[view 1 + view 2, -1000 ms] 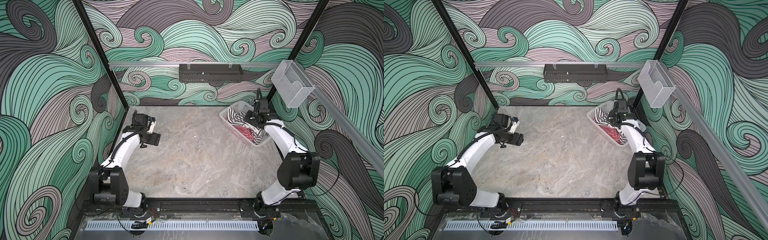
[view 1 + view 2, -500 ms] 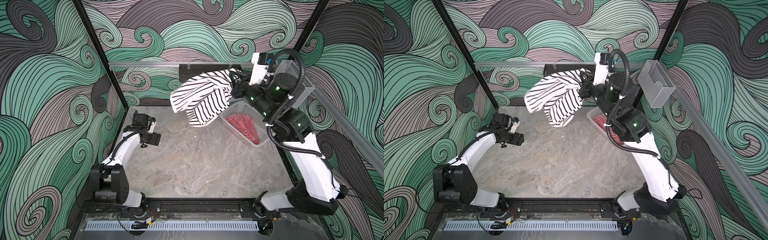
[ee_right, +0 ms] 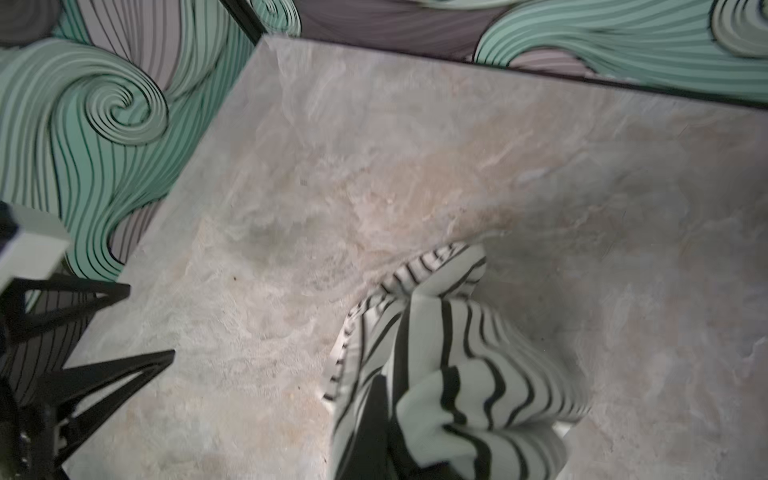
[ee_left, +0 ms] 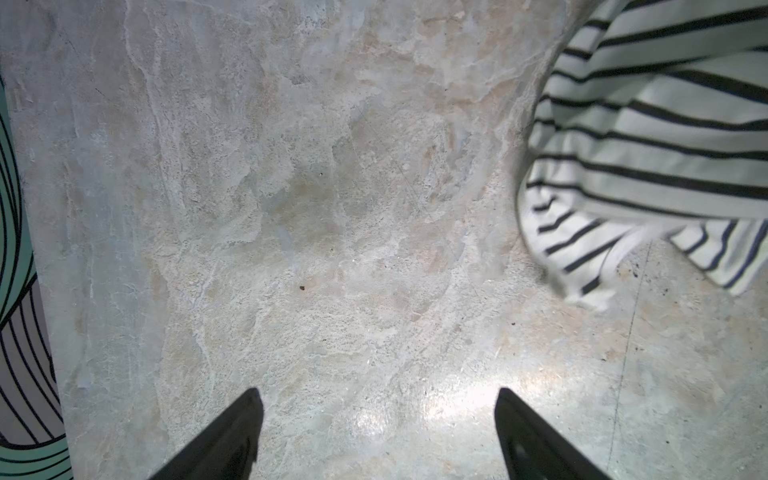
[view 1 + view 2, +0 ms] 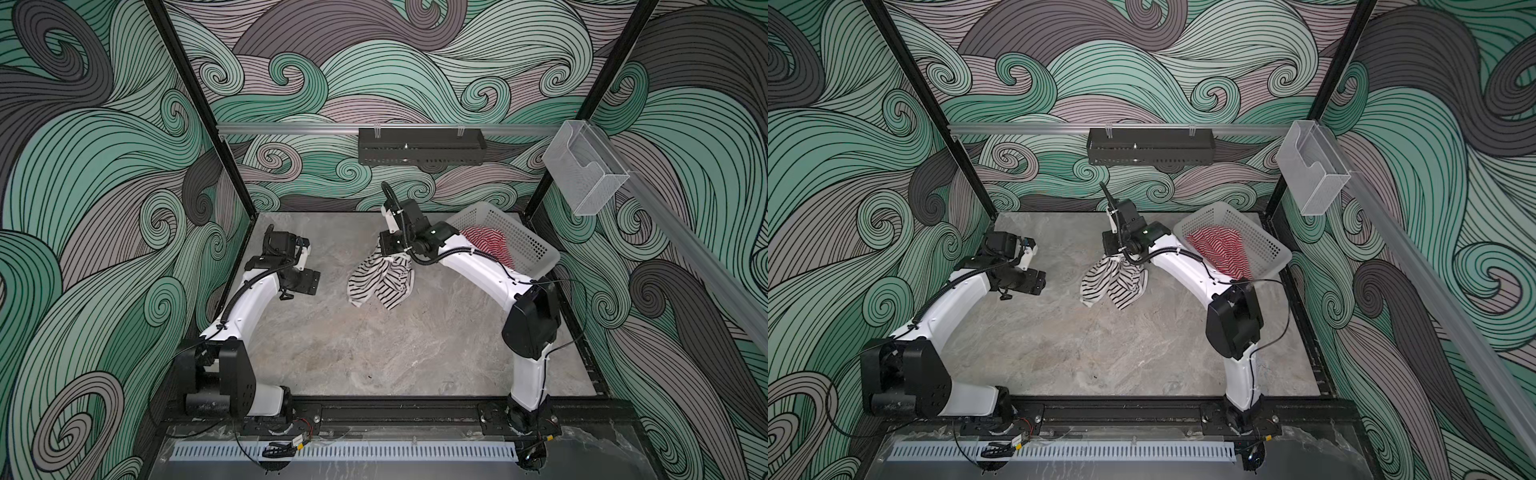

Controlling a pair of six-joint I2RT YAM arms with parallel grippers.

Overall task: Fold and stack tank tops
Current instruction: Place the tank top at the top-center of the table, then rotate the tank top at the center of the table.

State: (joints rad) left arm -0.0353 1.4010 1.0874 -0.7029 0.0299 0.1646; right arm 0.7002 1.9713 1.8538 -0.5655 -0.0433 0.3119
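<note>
While the left gripper (image 5: 309, 283) hovers low over the marble-patterned table (image 5: 353, 345) on the left side, its jaws stand wide apart with nothing between them. Slightly farther back, near the middle, the black-and-white tank top (image 5: 380, 280) hangs bunched from the right gripper (image 5: 390, 252), which is clamped on its upper end. The striped folds fan out below at the tabletop, well apart from the left gripper; whether they rest on it I cannot tell. Farthest back, in the right corner, the red-and-white tank top (image 5: 490, 247) lies crumpled inside the white perforated basket (image 5: 534, 249).
</note>
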